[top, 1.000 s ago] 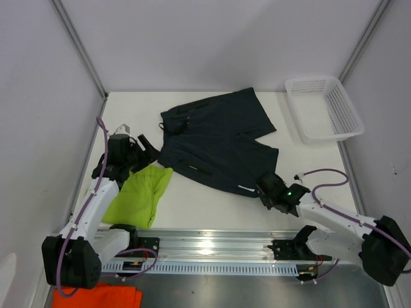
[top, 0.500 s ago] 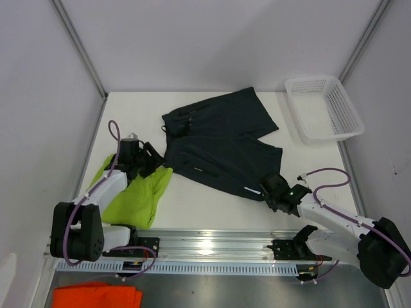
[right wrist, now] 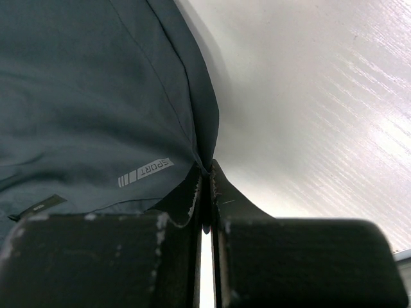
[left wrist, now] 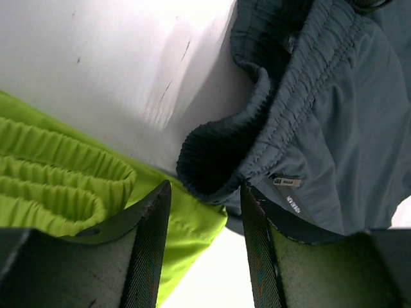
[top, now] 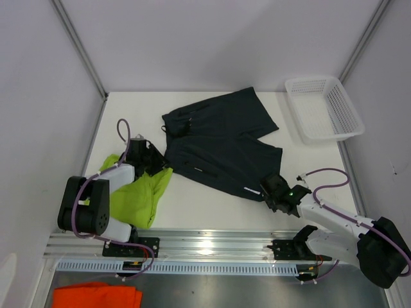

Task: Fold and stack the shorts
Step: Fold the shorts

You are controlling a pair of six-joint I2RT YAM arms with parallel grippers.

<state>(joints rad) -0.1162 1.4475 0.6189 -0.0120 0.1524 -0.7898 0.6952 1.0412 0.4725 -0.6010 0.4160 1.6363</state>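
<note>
The dark shorts (top: 218, 138) lie spread flat in the middle of the table. The lime green shorts (top: 138, 196) lie bunched at the left, their edge touching the dark waistband. My left gripper (top: 154, 162) is at that waistband corner. In the left wrist view it (left wrist: 204, 187) is open, the dark waistband fold (left wrist: 215, 160) just past the fingertips and green fabric (left wrist: 186, 224) under the gap. My right gripper (top: 266, 190) is shut on the near hem of the dark shorts (right wrist: 96, 96), the cloth pinched between its tips (right wrist: 207, 168).
A white plastic basket (top: 324, 109) stands at the back right. An orange cloth (top: 96, 296) lies below the table's front rail (top: 205, 247) at the near left. White walls close in the left and right sides.
My left gripper has swung toward the dark waistband corner and its jaws have narrowed. The right gripper dragged the hem slightly to the right, then held still.
</note>
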